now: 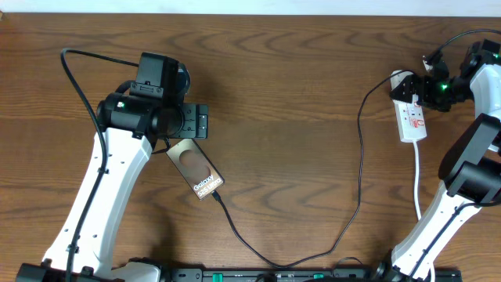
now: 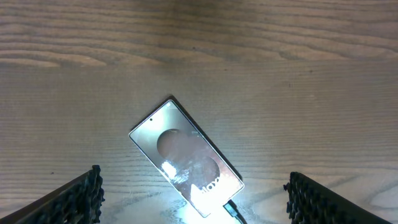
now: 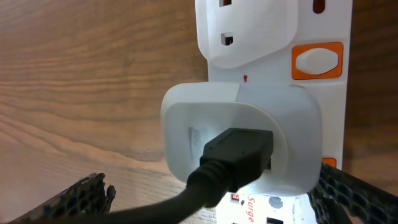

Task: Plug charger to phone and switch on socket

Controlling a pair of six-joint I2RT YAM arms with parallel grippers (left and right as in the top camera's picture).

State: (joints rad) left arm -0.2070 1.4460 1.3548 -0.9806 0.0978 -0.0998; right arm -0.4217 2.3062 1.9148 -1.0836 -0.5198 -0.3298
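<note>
The left hand (image 2: 194, 180) is spread wide, its two dark fingers (image 2: 74, 199) showing at the lower corners of the wrist view and touching nothing. The phone (image 2: 186, 158) lies flat on the wooden counter (image 2: 298, 74) below that hand, between the lines of the fingers and reaching out ahead of them, turned at a slant. Its bronze front faces up with a round mark and white Galaxy lettering, and there is bright glare on the end nearest the hand. The small black plug tip (image 2: 231, 210) of the charger cable (image 1: 360, 157) is seated in that near end. From there the thin black cable loops across the counter and runs up to the right hand (image 3: 221, 186). That hand is also spread. One finger stands well clear to the left of a white adapter (image 3: 239, 124), and the other is at the adapter's right edge, where I cannot tell whether it touches. The adapter sits plugged into the white power strip (image 3: 249, 31) directly ahead of the hand, with the cable's thick black connector (image 3: 239, 152) pushed into its face. Beyond the adapter and to the right of the hand's centre, a white rocker switch (image 3: 317, 60) in an orange frame sits on the strip. Neither finger touches it.
</note>
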